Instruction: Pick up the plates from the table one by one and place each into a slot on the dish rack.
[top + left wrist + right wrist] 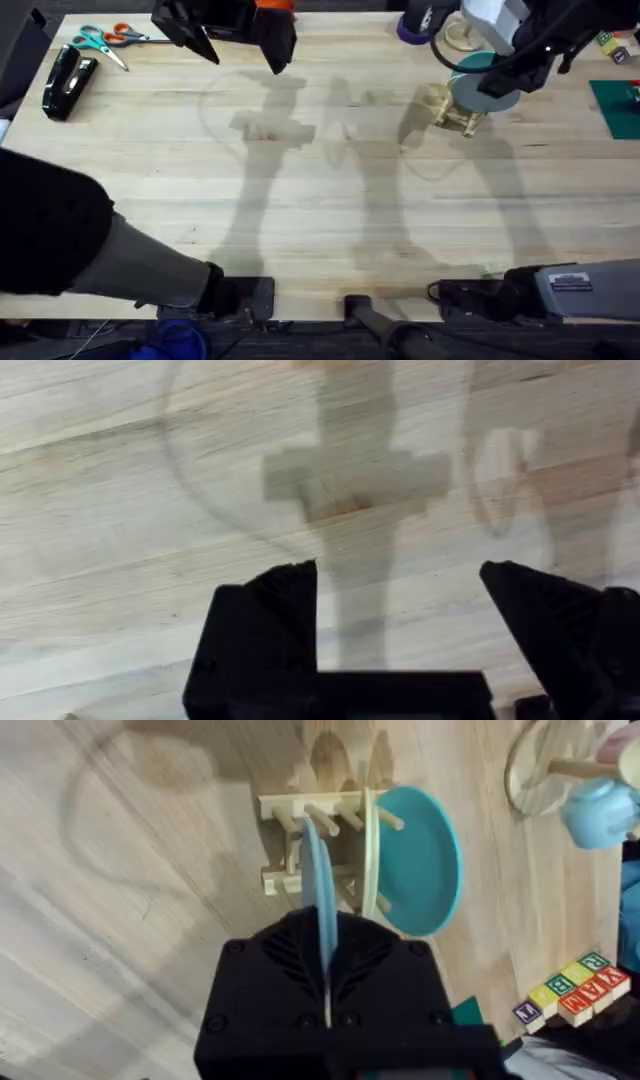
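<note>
My right gripper (pixel 325 935) is shut on a pale sky-blue plate (pixel 319 885), held on edge, its far rim down among the pegs of the dish rack (pixel 300 812). A cream plate stands upright beside it, and a darker teal plate (pixel 420 860) leans beyond that one. From overhead, the rack (pixel 452 110) sits at the table's back right with the pale plate (pixel 488 92) and my right gripper (pixel 503 78) over it. My left gripper (pixel 400 575) hangs open above bare table (pixel 120 540), at the back centre-left (pixel 240 45), holding nothing.
Scissors (pixel 105 38) and a black stapler (pixel 68 80) lie at the back left. A round wooden mug stand (pixel 550 765) with a light blue mug (pixel 600 805) stands behind the rack. Letter blocks (pixel 570 995) and a green mat (pixel 615 105) are at the right edge.
</note>
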You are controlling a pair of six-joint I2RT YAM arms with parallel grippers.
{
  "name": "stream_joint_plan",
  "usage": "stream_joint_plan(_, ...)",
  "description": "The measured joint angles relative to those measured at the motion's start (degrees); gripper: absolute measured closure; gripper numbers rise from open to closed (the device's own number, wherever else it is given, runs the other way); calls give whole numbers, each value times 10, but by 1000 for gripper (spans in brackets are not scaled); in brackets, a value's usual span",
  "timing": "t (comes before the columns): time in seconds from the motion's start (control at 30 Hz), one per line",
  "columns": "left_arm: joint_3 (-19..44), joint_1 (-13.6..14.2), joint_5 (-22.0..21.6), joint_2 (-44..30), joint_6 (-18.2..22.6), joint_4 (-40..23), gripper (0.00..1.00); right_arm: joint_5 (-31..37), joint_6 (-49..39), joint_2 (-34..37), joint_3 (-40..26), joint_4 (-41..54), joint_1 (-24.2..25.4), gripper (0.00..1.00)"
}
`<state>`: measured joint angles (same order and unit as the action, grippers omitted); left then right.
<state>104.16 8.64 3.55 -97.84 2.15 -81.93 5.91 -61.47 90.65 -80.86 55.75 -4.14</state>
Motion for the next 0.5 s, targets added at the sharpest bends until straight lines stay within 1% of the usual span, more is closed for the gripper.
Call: stream_joint_plan(0.5, 0, 0, 0, 0, 0, 0, 8, -12, 2, 59, 0, -3, 0, 968)
